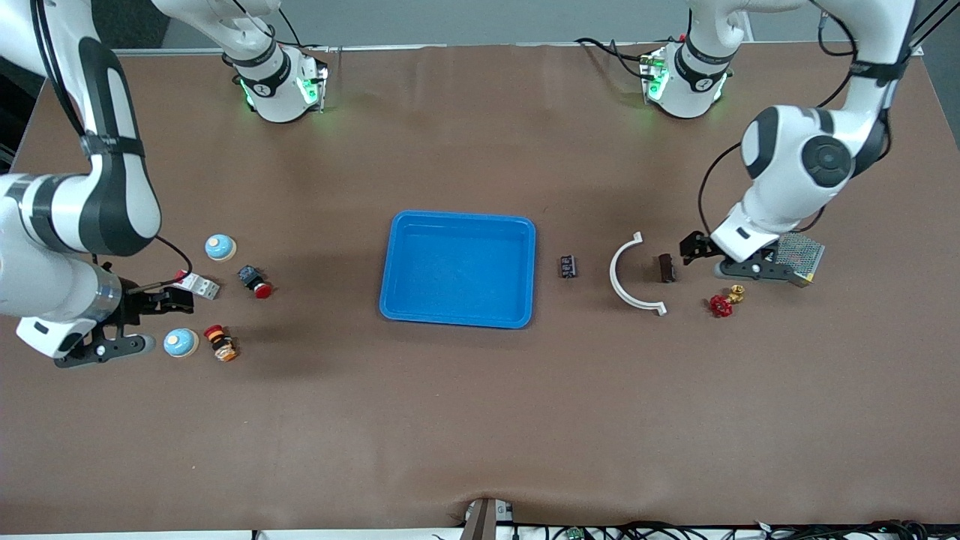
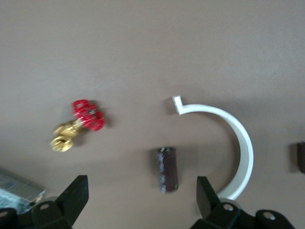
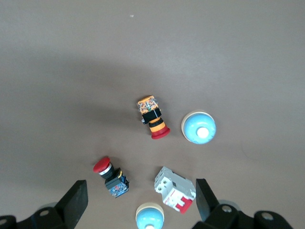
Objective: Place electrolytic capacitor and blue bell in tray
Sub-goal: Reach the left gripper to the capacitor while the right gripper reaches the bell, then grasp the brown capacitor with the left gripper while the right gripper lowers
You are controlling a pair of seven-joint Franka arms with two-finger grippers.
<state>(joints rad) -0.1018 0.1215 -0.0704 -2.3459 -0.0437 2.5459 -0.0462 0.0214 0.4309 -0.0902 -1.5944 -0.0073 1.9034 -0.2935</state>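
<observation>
nothing is picked yet. my right gripper (image 1: 142,324) hangs wide open and empty beside two round blue bells (image 1: 181,343); the shallow bright blue plastic tray (image 1: 458,320) sits mid-table, bare. my left gripper (image 1: 694,259) gapes empty over the dark cylindrical electrolytic capacitor (image 2: 167,169): descend, close.

Brown table (image 1: 480,420) here, blue tray (image 1: 458,217) sitting mid-table. Toward the right arm's end lie two blue bells (image 1: 220,247) (image 1: 181,343), two red push buttons (image 1: 255,281) (image 1: 220,342) and a white breaker (image 1: 198,285). Toward the left arm's end: capacitor (image 1: 665,268), white curved clip (image 1: 627,276), red-handled valve (image 1: 725,301), small black part (image 1: 568,266), metal mesh box (image 1: 804,255).
</observation>
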